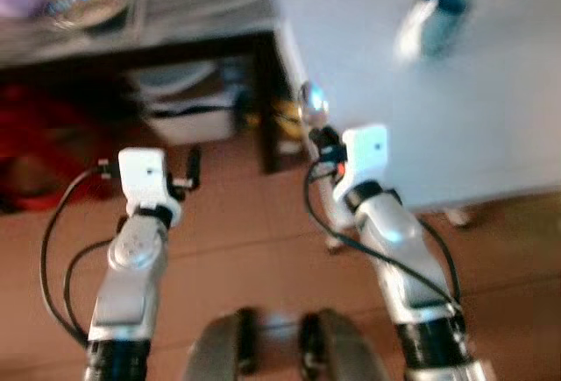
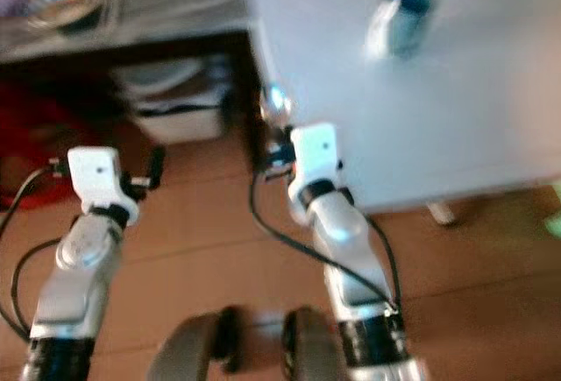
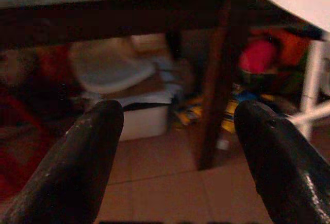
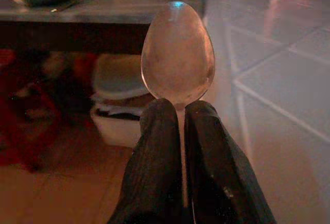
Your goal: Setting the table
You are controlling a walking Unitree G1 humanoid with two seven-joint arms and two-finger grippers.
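Observation:
My right gripper [image 4: 178, 118] is shut on a silver spoon [image 4: 178, 54], its bowl pointing forward past the fingertips. In the head views the spoon's bowl [image 1: 313, 99] shines at the near left corner of the white table [image 1: 456, 118], just beyond my right wrist. A blue and white cup-like thing [image 1: 434, 20] lies blurred further in on that table. My left gripper [image 3: 178, 131] is open and holds nothing, hanging over the brown floor before a dark table. A metal dish [image 1: 86, 3] sits on that dark table [image 1: 175, 22] at the far left.
Under the dark table stand a white bin [image 1: 188, 105] and clutter; something red [image 1: 35, 136] lies at the left. A dark table leg [image 3: 214, 80] stands ahead of the left gripper. White table legs [image 1: 456, 216] meet the tiled floor. The head views are blurred.

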